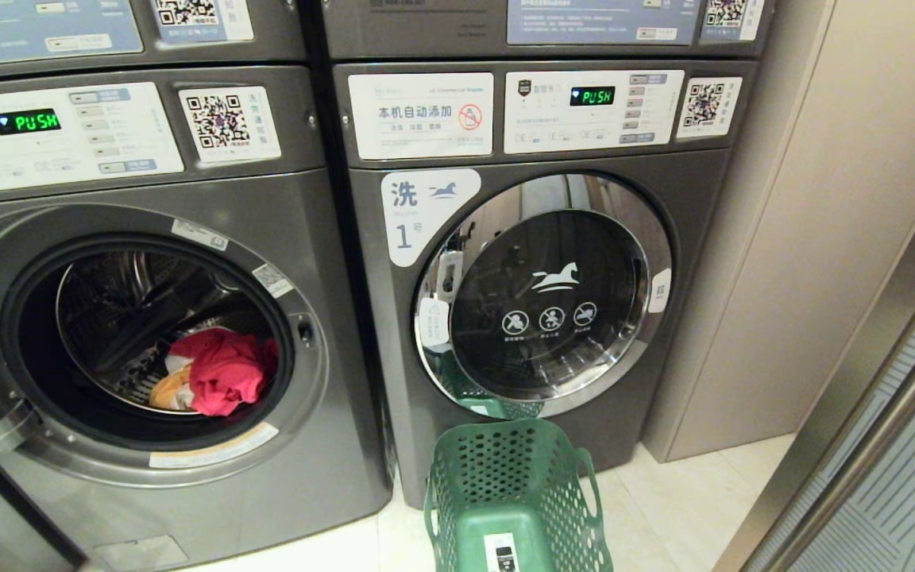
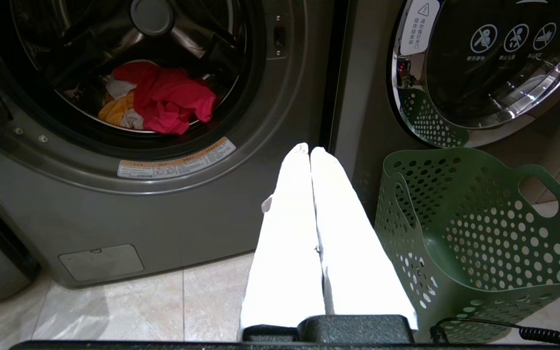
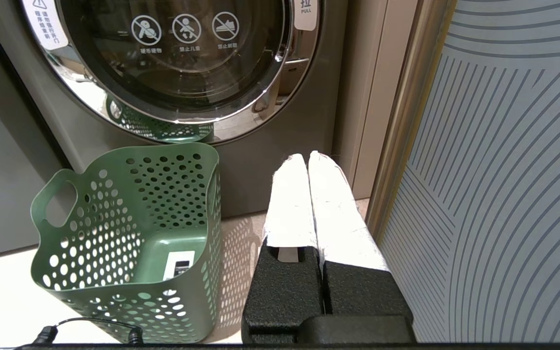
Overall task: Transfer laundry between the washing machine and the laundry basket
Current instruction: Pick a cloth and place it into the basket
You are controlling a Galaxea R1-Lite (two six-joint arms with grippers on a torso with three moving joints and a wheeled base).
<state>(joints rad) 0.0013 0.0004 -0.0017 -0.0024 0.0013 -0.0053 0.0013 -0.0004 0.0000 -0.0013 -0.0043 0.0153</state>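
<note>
Left machine: dark grey front-loading washing machine [image 1: 148, 334] with its round door swung open to the left, green "PUSH" on the display above.
Laundry: crumpled pink-red garment [image 1: 223, 369] heaped at the bottom front of the steel drum, with yellow-orange cloth [image 1: 170, 391] and a bit of white cloth tucked against its left side.
Right machine: second dark grey washing machine [image 1: 537, 262] just beside the first, its chrome-ringed glass door [image 1: 545, 294] closed, white horse logo and three warning icons on the glass.
Basket: empty green perforated plastic laundry basket [image 1: 517, 500] with cut-out handles, standing on the pale tiled floor [image 1: 664, 508] right in front of the closed door, to the right of the open drum.
Left hand [image 2: 309, 149]: white-wrapped fingers pressed together, gripping nothing, held low above the floor, pointing at the seam between the two machines; basket just beside it.
Right hand [image 3: 307, 156]: fingers likewise closed and empty, aimed at the right machine's lower corner; basket on one side, striped grey-blue panel [image 3: 503, 170] close on the other.
Right edge: beige wall panel [image 1: 807, 222] next to the right machine.
</note>
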